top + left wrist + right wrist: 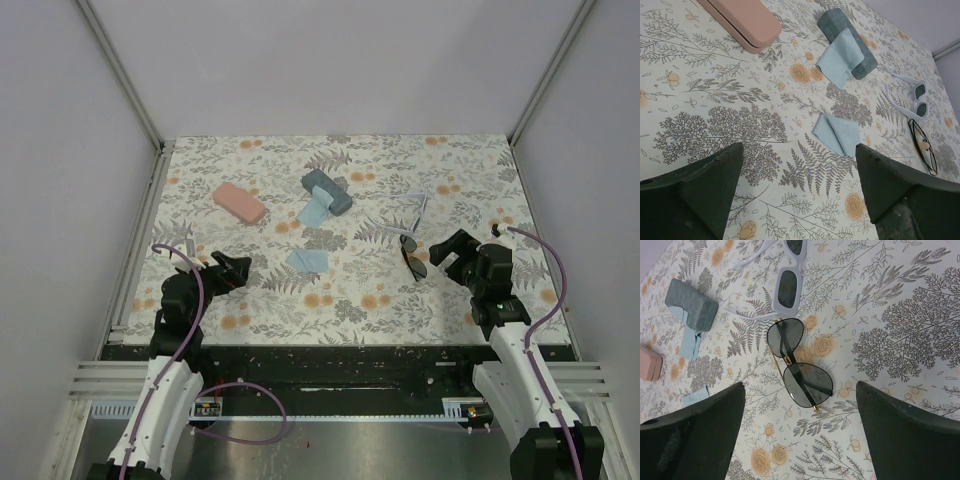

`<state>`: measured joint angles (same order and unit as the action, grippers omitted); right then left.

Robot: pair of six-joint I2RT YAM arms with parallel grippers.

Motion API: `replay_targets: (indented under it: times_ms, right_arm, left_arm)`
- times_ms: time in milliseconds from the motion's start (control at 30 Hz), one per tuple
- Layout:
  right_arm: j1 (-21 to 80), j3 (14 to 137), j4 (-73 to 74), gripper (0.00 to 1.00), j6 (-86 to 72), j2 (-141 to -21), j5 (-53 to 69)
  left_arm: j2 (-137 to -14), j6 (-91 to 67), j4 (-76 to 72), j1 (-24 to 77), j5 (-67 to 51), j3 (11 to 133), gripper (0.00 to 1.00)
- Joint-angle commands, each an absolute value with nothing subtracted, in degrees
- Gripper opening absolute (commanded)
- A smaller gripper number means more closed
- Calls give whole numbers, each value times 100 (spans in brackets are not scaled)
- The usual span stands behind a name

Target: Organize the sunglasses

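Note:
The dark-lensed sunglasses lie folded on the floral table, right of centre. The pale-framed sunglasses rest just beyond them with their arms spread. My right gripper hovers open right beside the dark pair, which sits just ahead of its fingertips, with nothing held. My left gripper stands open over bare table at the left, far from both pairs. The left wrist view shows the dark pair and the pale pair at its right edge.
A pink case lies at the back left. A blue-grey case sits mid-table with a light blue cloth draped on it. Another folded cloth lies nearer. Walls close in both sides.

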<state>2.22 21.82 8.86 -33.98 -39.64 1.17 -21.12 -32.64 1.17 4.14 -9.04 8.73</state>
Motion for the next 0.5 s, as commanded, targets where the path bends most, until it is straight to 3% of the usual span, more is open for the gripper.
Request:
replay_targets:
  times_ms: [0,267,467]
  right_arm:
    - [237,2180,721,100,-3366,-3902,149]
    - [246,2206,677,99,-3366,-4051,193]
    - [272,2548,615,98,-3164,-4806,422]
  left_arm:
    - [-2180,-3270,-220,396,-1002,844,96]
    - [-2452,-3287,-351,395,-1011,896,95]
    - [-2409,-3278,-299,387,-1055,888,95]
